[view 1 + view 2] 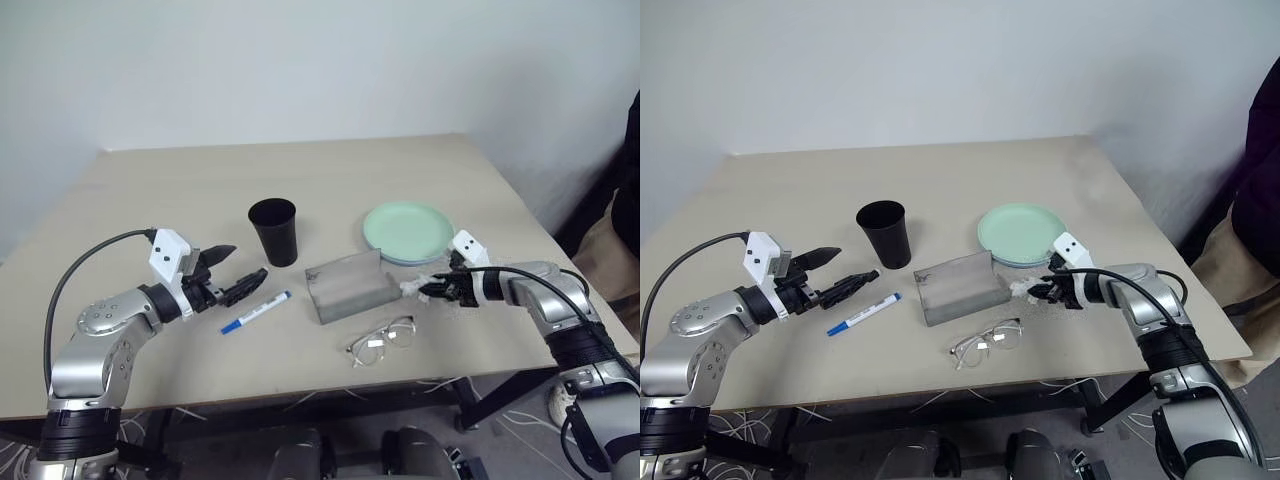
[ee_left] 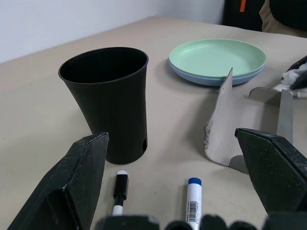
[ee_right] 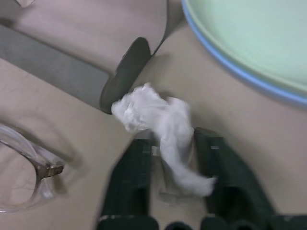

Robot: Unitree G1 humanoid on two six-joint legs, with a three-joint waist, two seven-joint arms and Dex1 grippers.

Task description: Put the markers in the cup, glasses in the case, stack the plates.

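The black cup stands upright at mid-table. A blue-capped marker lies in front of it, and a black-capped marker lies beside that one, just ahead of my open left gripper. The grey case sits open, with the glasses lying in front of it. The mint green plate rests on top of the light blue plate. My right gripper is beside the case and plates, shut on a crumpled white tissue.
A person in dark clothing stands at the table's right side. The table's front edge runs close below the glasses and both arms. Bare tabletop lies behind the cup.
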